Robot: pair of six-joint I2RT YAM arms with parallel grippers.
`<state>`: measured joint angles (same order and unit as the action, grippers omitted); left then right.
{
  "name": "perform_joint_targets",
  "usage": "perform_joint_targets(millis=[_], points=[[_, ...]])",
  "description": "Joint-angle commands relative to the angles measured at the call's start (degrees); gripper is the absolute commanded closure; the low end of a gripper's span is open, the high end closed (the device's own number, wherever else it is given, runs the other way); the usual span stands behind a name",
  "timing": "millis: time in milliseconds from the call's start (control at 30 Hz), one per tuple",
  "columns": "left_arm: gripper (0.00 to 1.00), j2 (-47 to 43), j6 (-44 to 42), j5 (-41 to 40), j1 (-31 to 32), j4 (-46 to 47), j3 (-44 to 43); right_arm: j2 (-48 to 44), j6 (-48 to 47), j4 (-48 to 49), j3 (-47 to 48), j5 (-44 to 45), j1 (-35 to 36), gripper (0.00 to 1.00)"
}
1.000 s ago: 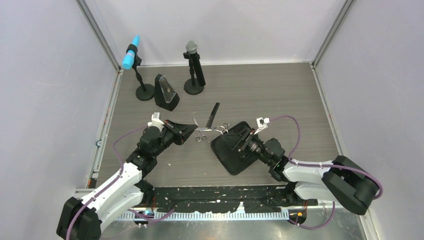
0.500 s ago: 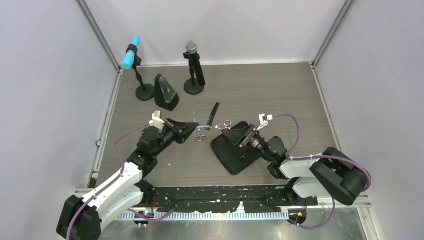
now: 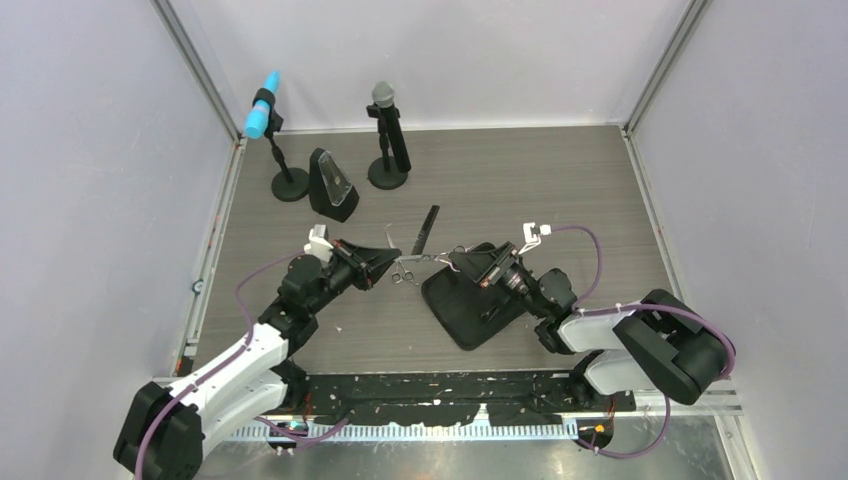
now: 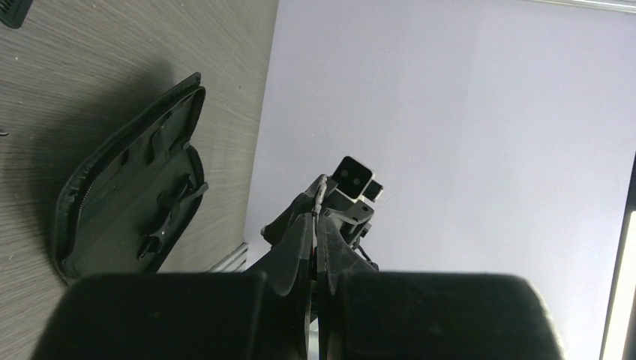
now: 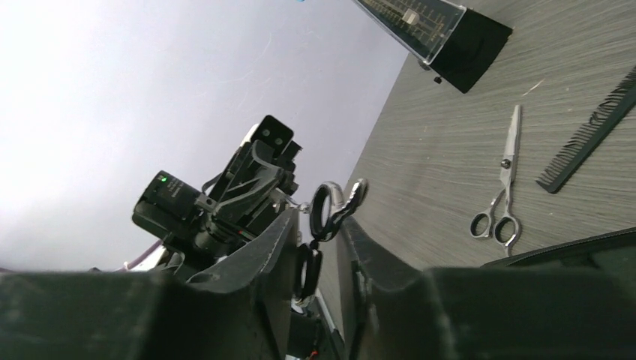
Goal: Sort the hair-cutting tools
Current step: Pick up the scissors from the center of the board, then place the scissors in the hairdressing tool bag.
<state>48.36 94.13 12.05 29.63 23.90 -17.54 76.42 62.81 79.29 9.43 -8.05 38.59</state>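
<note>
One pair of silver scissors (image 3: 425, 258) hangs in the air between my two grippers. My left gripper (image 3: 388, 262) is shut on its blade end, and a thin silver tip (image 4: 322, 187) pokes out past the fingertips (image 4: 309, 225). The scissors' finger rings (image 5: 330, 206) sit between the fingers of my right gripper (image 5: 318, 217), which stand apart, with a gap showing beside the lower ring. A second pair of scissors (image 3: 401, 270) (image 5: 504, 184) lies on the table. The long black comb (image 3: 427, 228) (image 5: 592, 131) rests just beyond it.
The black zippered pouch (image 3: 470, 305) (image 4: 127, 202) lies open flat under my right arm. At the back left stand a black wedge-shaped case (image 3: 333, 187), a blue-headed microphone (image 3: 263, 115) and a grey-headed one (image 3: 383, 97). Walls enclose three sides.
My right gripper has risen a little at the held scissors, and its jaws have narrowed around the finger rings. The left gripper has barely moved.
</note>
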Motion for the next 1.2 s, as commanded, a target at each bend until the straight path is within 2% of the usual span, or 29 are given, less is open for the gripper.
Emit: perform_joint_targets(millis=[0,100,133,200,333,400,500,567,700,933,1167], points=[[1.0,0.01,0.62,0.78,0.26,4.58,0.18,0.84,1.0,5.12,0.88,-0.98,-0.5,0.74],[0.99,0.73,0.62,0.77,0.26,5.15,0.55,0.8,0.91,5.41,0.35,-1.0,-0.75,0.85],[0.96,0.95,0.62,0.92,0.26,5.19,0.62,0.73,0.8,5.5,0.04,-1.0,-0.81,0.9],[0.83,1.47,0.2,1.21,0.26,4.99,0.74,0.51,0.66,5.52,-0.53,-1.04,-1.44,0.94],[0.61,1.66,-2.75,1.2,0.26,1.48,0.61,-0.36,0.49,5.3,-2.07,-2.6,-4.26,0.95],[0.54,1.3,-6.26,1.0,0.26,-4.41,-0.85,-1.34,0.18,4.05,-3.11,-3.93,-6.61,0.95],[0.5,1.62,-14.95,-0.32,0.76,-17.88,-5.81,-4.45,-1.51,-1.8,-4.47,-5.81,-11.48,0.95],[0.48,3.49,-20.78,-2.86,2.55,-27.58,-9.53,-7.2,-3.25,-6.6,-5.23,-7.18,-14.5,0.95],[0.47,10.57,-26.89,-6.06,8.05,-34.84,-15.45,-13.57,-6.88,-16.41,-5.0,-9.56,-19.79,0.95],[0.47,27.56,-28.29,-7.2,16.61,-35.52,-23.0,-24.75,-15.81,-35.5,-2.34,-11.47,-27.04,0.95],[0.59,37.54,-28.83,-6.38,18.71,-34.09,-26.3,-30.74,-22.91,-49.03,1.47,-14.27,-30.85,0.95]])
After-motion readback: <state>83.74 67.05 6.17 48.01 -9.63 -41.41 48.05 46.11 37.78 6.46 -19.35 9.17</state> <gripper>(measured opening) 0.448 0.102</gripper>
